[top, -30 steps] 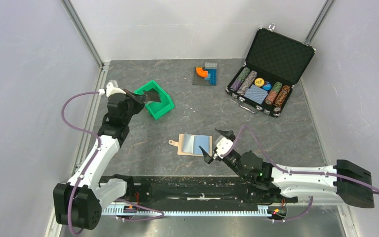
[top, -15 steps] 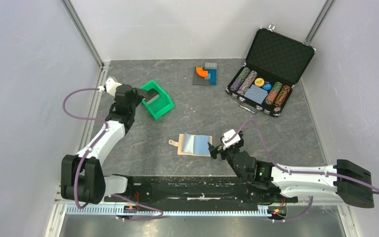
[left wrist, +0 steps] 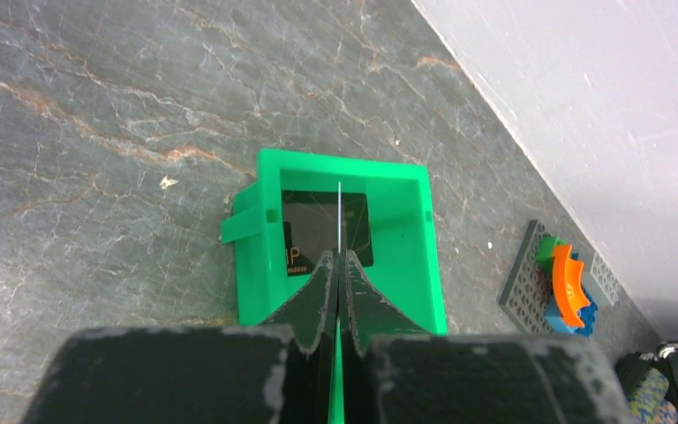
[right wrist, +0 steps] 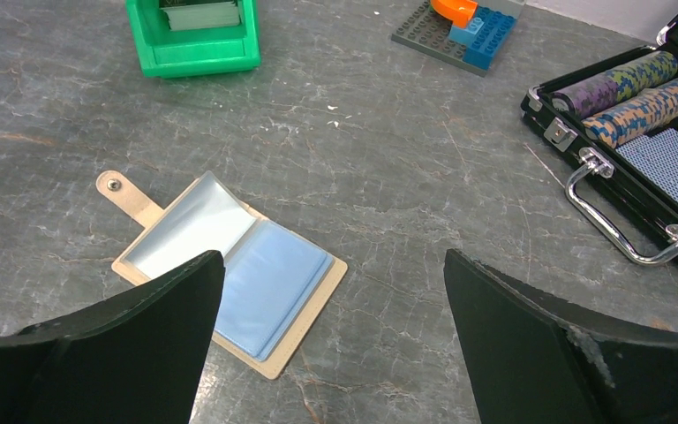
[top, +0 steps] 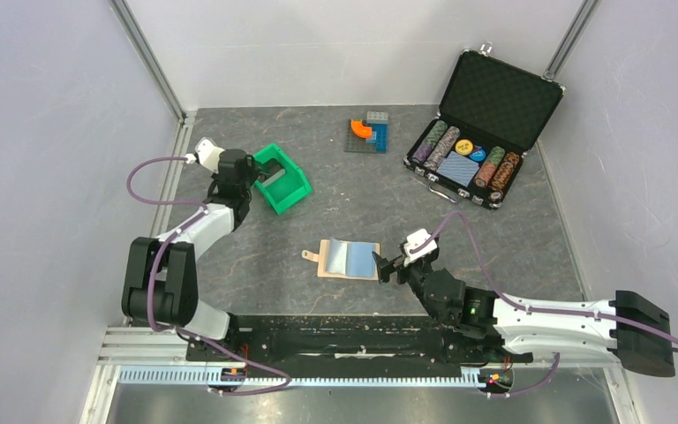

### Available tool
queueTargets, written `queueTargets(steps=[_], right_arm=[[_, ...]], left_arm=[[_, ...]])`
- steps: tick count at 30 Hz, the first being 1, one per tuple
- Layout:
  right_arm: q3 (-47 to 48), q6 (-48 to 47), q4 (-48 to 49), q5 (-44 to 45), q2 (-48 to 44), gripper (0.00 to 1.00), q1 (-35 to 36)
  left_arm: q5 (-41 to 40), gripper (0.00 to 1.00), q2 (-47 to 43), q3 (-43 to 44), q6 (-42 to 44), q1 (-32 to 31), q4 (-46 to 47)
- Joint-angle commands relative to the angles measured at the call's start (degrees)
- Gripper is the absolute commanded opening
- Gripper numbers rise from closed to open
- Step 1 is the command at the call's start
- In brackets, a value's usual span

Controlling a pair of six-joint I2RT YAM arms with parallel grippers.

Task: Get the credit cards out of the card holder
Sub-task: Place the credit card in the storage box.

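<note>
The card holder (top: 349, 259) lies open on the table, tan-edged with light blue pockets (right wrist: 274, 274) and a strap tab at its left. My right gripper (top: 387, 267) hovers just off its right edge, open, nothing between the fingers (right wrist: 332, 256). My left gripper (top: 258, 172) is over the green bin (top: 287, 190), shut on a thin credit card seen edge-on (left wrist: 339, 212) as it pokes out past the fingertips (left wrist: 337, 254). A thick stack of dark credit cards (left wrist: 313, 231) lies flat on the bin's floor below it.
A grey baseplate with orange and blue bricks (top: 369, 132) sits at the back middle. An open black chip case (top: 472, 155) with chips and a blue deck stands at the back right; its metal handle (right wrist: 613, 216) faces the holder.
My left arm has folded back while its gripper stayed over the bin with the card, now lower. My right gripper has turned and settled near the holder's right edge.
</note>
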Motion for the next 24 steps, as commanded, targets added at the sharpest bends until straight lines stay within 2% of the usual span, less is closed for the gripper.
queueTargets(steps=[1,14,24], right_arm=[[1.37,0.64,1.24,-0.47,-1.48,0.98,0.34],[2.05,-0.59,1.11,-0.81,-0.2,0.98,0.29],[2.98,-1.09,0.93,-1.13,0.41,0.98,0.29]], left_arm=[[-4.59,0.02,1.47,2.65,1.62,0.25,7.41],[-6.78,0.02,5.07,0.71,1.8,-1.07,14.24],[-15.01,0.02,5.56,-0.66,1.09,-4.94,14.67]])
